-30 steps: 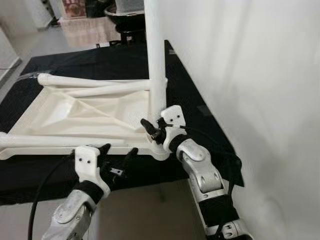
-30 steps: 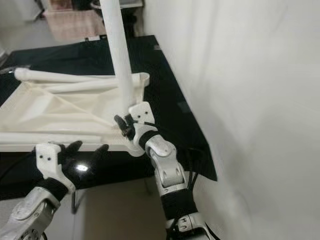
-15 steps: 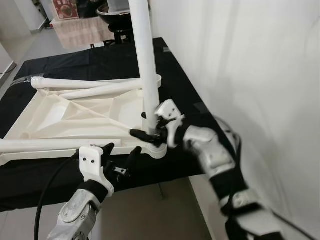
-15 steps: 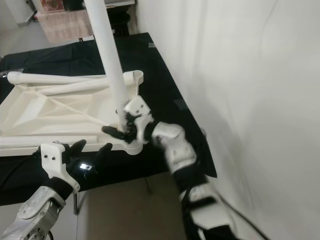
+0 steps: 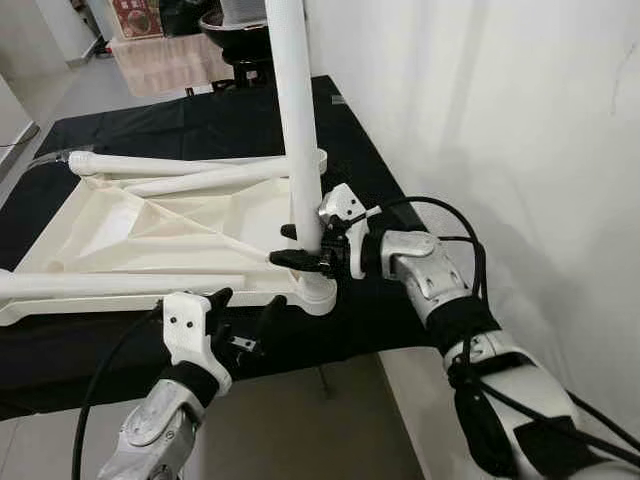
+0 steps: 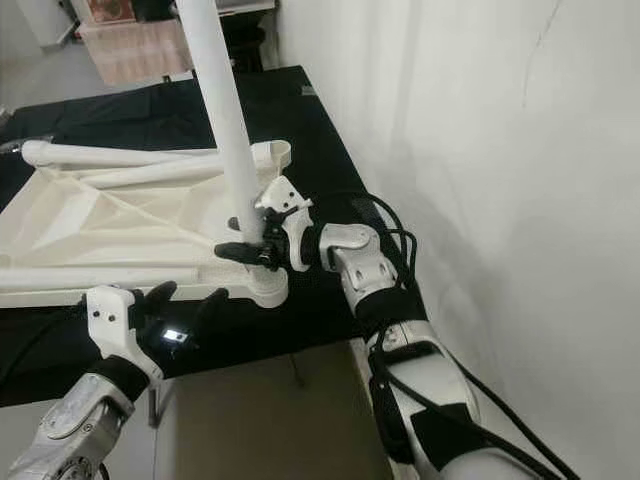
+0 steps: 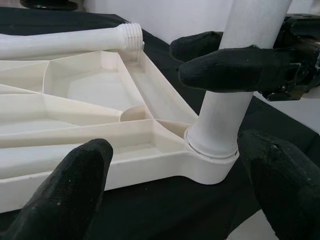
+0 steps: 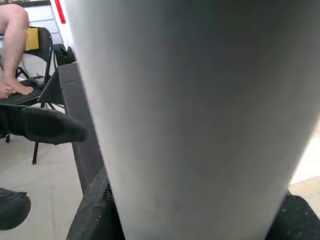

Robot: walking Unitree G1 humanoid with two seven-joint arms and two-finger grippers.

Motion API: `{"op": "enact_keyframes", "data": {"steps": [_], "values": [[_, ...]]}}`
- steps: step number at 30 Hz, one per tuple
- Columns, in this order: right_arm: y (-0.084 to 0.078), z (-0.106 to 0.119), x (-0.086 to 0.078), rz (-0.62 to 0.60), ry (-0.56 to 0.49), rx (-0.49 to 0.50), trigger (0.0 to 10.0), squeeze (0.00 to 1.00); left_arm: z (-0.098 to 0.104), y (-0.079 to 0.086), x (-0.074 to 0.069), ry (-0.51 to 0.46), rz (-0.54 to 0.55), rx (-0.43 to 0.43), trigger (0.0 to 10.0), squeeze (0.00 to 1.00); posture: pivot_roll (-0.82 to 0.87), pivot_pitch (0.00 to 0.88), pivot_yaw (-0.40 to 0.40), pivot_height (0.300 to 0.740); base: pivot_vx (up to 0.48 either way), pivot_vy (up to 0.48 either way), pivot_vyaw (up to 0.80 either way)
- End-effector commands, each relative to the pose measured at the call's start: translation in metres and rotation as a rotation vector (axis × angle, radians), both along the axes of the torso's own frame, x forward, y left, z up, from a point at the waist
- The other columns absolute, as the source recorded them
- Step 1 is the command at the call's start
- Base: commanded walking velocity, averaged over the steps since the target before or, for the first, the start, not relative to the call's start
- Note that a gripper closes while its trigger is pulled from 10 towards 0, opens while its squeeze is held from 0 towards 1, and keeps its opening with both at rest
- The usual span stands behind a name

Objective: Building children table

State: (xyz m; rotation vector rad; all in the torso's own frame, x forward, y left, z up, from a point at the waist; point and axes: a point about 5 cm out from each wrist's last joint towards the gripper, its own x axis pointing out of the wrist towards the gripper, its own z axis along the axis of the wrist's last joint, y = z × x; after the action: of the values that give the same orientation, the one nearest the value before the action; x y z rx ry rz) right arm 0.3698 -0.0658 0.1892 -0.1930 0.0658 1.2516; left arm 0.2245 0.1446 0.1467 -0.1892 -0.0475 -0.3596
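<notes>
I see the white tabletop [image 5: 150, 225] lying upside down on a black table [image 5: 200, 120], with its ribbed underside facing up. At its near right corner one white leg [image 5: 297, 130] stands upright in a round socket [image 7: 212, 162]. Three more legs lie flat on the tabletop: two along the far side [image 5: 180, 165], one with its threaded end showing in the left wrist view, and one along the near edge [image 5: 110, 283].

My right gripper [image 5: 298, 245] is at the standing leg, low down just above the socket. Its fingers [image 7: 235, 67] are on both sides of the leg and close around it, so it holds the leg.

My left gripper [image 5: 245, 320] hovers at the near edge of the table, just near of the socket. Its fingers [image 7: 65, 185] are spread wide and hold nothing.

A white wall [image 5: 480, 120] stands to the right of the table.
</notes>
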Motion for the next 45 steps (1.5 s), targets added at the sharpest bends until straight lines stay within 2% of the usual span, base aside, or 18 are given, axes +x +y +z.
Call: {"op": "enact_keyframes", "data": {"steps": [1, 5, 11, 12, 14, 16, 17, 24, 25, 26, 29, 33, 35, 36, 37, 38, 39, 45], "values": [[0.005, -0.003, -0.002, 0.042, 0.026, 0.007, 0.0, 0.0, -0.003, 0.0, -0.001, 0.012, 0.006, 0.002, 10.0, 0.0, 0.02, 0.081, 0.037, 0.74, 0.0, 0.0, 0.0], [-0.001, -0.01, -0.004, 0.027, -0.006, -0.003, 0.0, 0.0, -0.003, 0.0, -0.002, 0.012, 0.004, -0.001, 10.0, 0.0, 0.02, 0.08, 0.038, 0.74, 0.0, 0.0, 0.0], [-0.003, -0.021, -0.015, -0.144, -0.027, -0.005, 0.0, 0.0, -0.002, 0.001, -0.003, 0.011, 0.004, 0.0, 10.0, 0.0, 0.01, 0.098, 0.034, 0.74, 0.0, 0.0, 0.0], [0.001, -0.027, -0.018, -0.331, -0.026, -0.001, 0.0, 0.0, -0.002, 0.002, -0.004, 0.01, 0.005, 0.001, 10.0, 0.0, 0.01, 0.101, 0.034, 0.74, 0.0, 0.0, 0.0], [0.003, -0.043, -0.048, -0.764, 0.013, 0.07, 0.0, 0.0, 0.0, 0.004, -0.004, 0.008, 0.007, 0.002, 10.0, 0.0, 0.0, 0.115, 0.044, 0.74, 0.0, 0.0, 0.0], [0.003, -0.043, -0.048, -0.764, 0.013, 0.07, 0.0, 0.0, 0.0, 0.004, -0.004, 0.008, 0.007, 0.002, 10.0, 0.0, 0.0, 0.115, 0.044, 0.74, 0.0, 0.0, 0.0], [0.012, -0.04, -0.058, -0.726, -0.055, 0.074, 0.0, 0.0, -0.001, 0.005, -0.003, 0.01, 0.007, 0.007, 10.0, 0.0, -0.02, 0.112, 0.073, 0.74, 0.0, 0.0, 0.0], [0.036, -0.046, -0.047, -0.534, -0.003, 0.078, 0.0, 0.0, -0.002, 0.005, 0.0, 0.016, -0.004, 0.011, 10.0, 0.0, 0.01, 0.097, 0.055, 0.74, 0.0, 0.0, 0.0], [0.041, -0.049, -0.05, -0.511, 0.001, 0.051, 10.0, 0.0, -0.001, 0.006, 0.0, 0.012, 0.009, 0.013, 10.0, 0.0, 0.01, 0.099, 0.055, 0.74, 0.0, 0.0, 0.0], [0.044, -0.048, -0.052, -0.475, 0.015, 0.059, 10.0, 0.95, -0.001, 0.007, 0.0, 0.009, 0.025, 0.016, 10.0, 0.0, 0.02, 0.096, 0.054, 0.74, 0.0, 0.0, 0.0], [0.045, -0.044, -0.055, -0.445, 0.025, 0.064, 10.0, 1.0, -0.001, 0.008, 0.0, 0.007, 0.033, 0.018, 10.0, 0.0, 0.02, 0.096, 0.054, 0.74, 0.0, 0.0, 0.0], [0.044, -0.039, -0.053, -0.396, 0.026, 0.079, 10.0, 1.0, -0.001, 0.008, 0.0, 0.007, 0.034, 0.016, 10.0, 0.0, 0.02, 0.095, 0.053, 0.74, 0.0, 0.0, 0.0], [0.033, -0.023, -0.044, -0.219, -0.002, 0.112, 10.0, 1.0, -0.001, 0.006, 0.001, 0.009, 0.024, 0.015, 10.0, 0.0, 0.01, 0.093, 0.052, 0.74, 0.0, 0.0, 0.0], [0.033, -0.023, -0.044, -0.219, -0.002, 0.112, 10.0, 1.0, -0.001, 0.006, 0.001, 0.009, 0.024, 0.015, 10.0, 0.0, 0.01, 0.093, 0.052, 0.74, 0.0, 0.0, 0.0], [0.027, -0.017, -0.039, -0.138, -0.024, 0.115, 10.0, 0.77, -0.002, 0.006, 0.001, 0.009, 0.021, 0.013, 10.0, 0.0, 0.01, 0.092, 0.05, 0.74, 0.0, 0.0, 0.0], [0.022, -0.014, -0.034, -0.087, -0.052, 0.096, 10.0, 0.28, -0.002, 0.006, 0.001, 0.009, 0.019, 0.013, 10.0, 0.0, 0.01, 0.091, 0.048, 0.74, 0.0, 0.0, 0.0], [0.018, -0.013, -0.029, -0.046, -0.067, 0.069, 10.0, 0.0, -0.002, 0.005, 0.001, 0.009, 0.019, 0.012, 10.0, 0.0, 0.01, 0.09, 0.047, 0.74, 0.0, 0.0, 0.0], [0.012, -0.006, -0.014, 0.008, -0.048, 0.043, 10.0, 0.0, -0.002, 0.004, 0.001, 0.007, 0.02, 0.012, 10.0, 0.0, 0.02, 0.086, 0.043, 0.74, 0.0, 0.0, 0.0]]}}
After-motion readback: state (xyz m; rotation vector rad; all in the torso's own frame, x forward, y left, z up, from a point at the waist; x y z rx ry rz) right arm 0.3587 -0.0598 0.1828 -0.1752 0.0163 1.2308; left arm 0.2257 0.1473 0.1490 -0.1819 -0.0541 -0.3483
